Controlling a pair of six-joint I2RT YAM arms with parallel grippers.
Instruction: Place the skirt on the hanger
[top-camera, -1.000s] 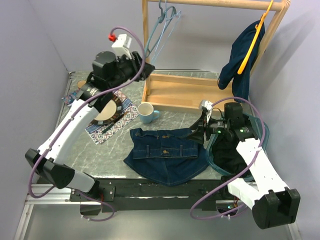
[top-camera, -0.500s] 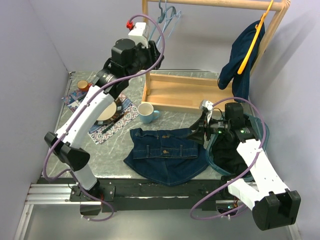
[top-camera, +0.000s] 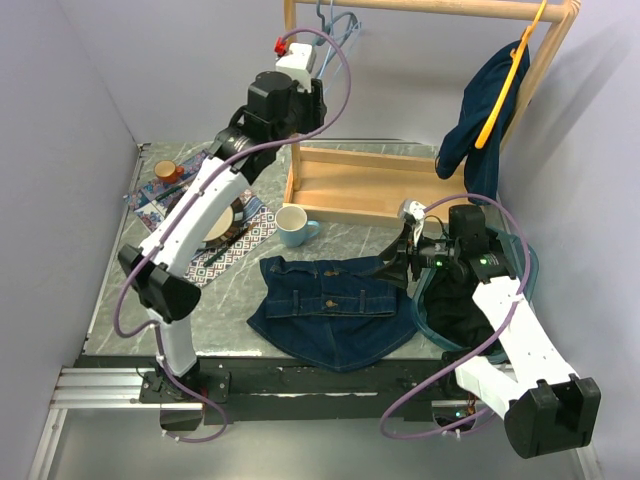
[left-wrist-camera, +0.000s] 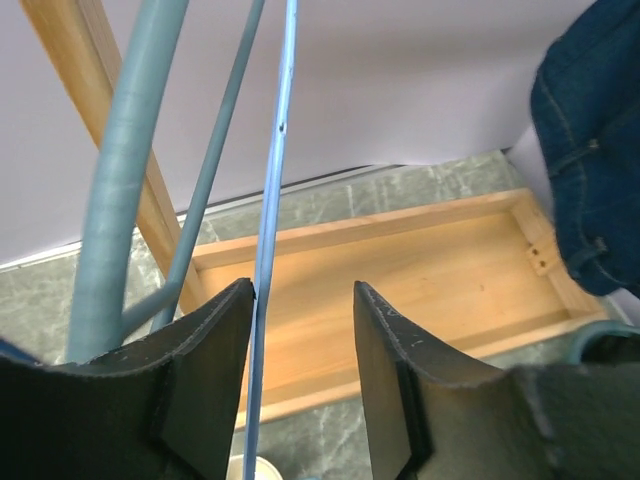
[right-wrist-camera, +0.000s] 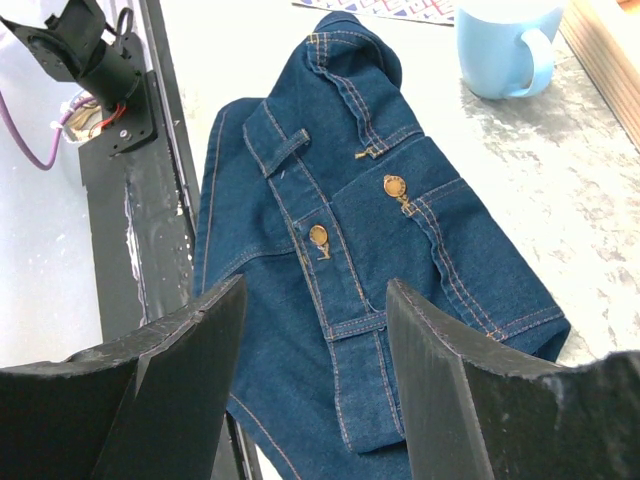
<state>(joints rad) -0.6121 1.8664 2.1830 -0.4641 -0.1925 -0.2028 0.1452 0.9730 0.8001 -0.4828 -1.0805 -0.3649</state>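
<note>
Well, the skirt (top-camera: 335, 310) is not on anything yet. It lies flat on the table in front of the wooden rack (top-camera: 370, 185), on the side nearer the arm bases, its buttoned front facing up and its hem reaching the table's near edge.

Up at the rack's left post, the left gripper (top-camera: 308, 98) is raised high, close beside the blue hanger (top-camera: 335, 25) that hangs from the top rail. Through the left wrist camera the fingers of the left gripper (left-wrist-camera: 300, 300) are spread apart with nothing pinched. The thin wire of the blue hanger (left-wrist-camera: 270, 200) runs down right along the inner edge of one finger, though I cannot tell if it touches. A thicker teal hanger (left-wrist-camera: 125, 170) hangs just outside that same finger, and the rack's tray (left-wrist-camera: 420, 270) shows below.

In front of the rack's right end, the right gripper (top-camera: 398, 265) hovers well above the skirt's right edge. Its wrist view shows the right gripper (right-wrist-camera: 315, 300) with fingers wide open, empty, and the skirt (right-wrist-camera: 370, 270) spread beneath them.

A pale blue mug (top-camera: 292, 226) stands just in front of the rack's left corner, between rack and skirt. From the rack's right end a yellow hanger (top-camera: 505, 85) carries another denim garment (top-camera: 485, 110).
</note>
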